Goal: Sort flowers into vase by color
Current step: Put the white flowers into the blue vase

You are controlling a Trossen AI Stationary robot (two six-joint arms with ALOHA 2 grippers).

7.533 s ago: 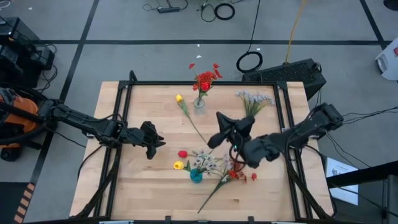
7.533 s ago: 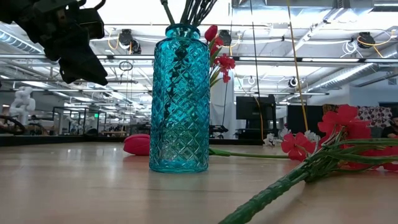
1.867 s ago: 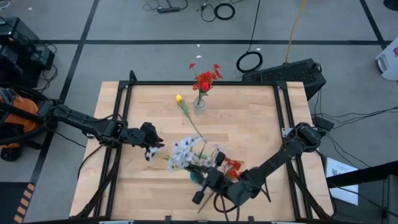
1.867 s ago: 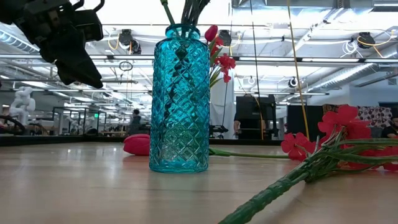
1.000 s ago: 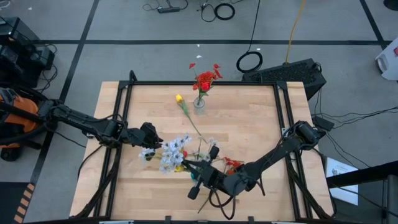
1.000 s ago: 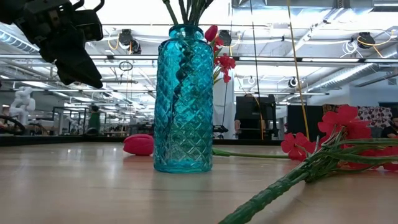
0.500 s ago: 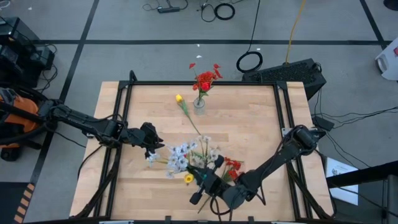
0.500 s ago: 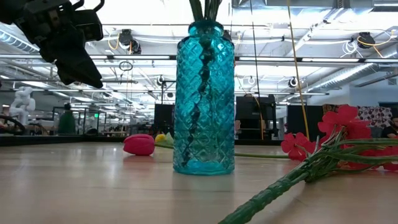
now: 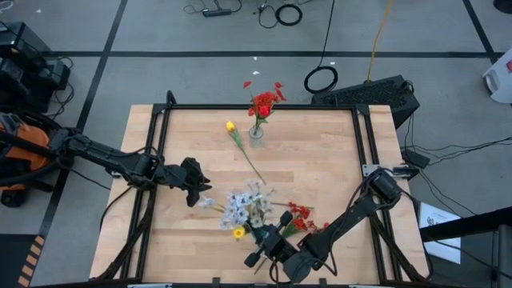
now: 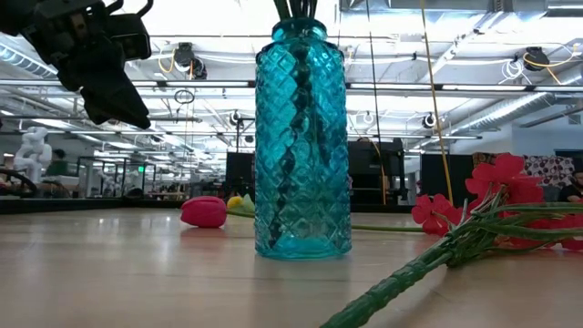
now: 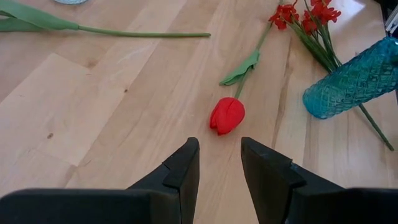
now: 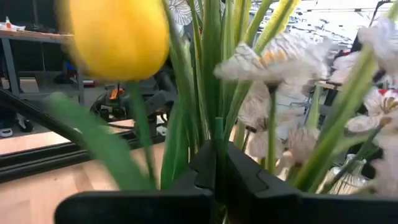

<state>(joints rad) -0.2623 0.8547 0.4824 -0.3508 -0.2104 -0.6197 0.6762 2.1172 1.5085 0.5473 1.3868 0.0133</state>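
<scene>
**Blue vase's stems cut off**

In the low view the blue vase (image 10: 302,141) loses its stem tops at the frame edge. The right gripper (image 12: 217,169) pinches green stalks beside a yellow tulip (image 12: 118,37) and white sprays (image 9: 244,204). The left gripper (image 11: 219,165), fingers narrowly apart and empty, hovers near a red tulip (image 11: 227,116) on the worktop (image 9: 320,160).

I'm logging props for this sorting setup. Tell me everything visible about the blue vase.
The blue vase is teal, see-through glass with a raised diamond pattern, a rounded shoulder and a narrower neck. It stands upright on the wooden table, toward the near edge. Dark green stems rise from its mouth; white sprays and a yellow bud crown it.
</scene>
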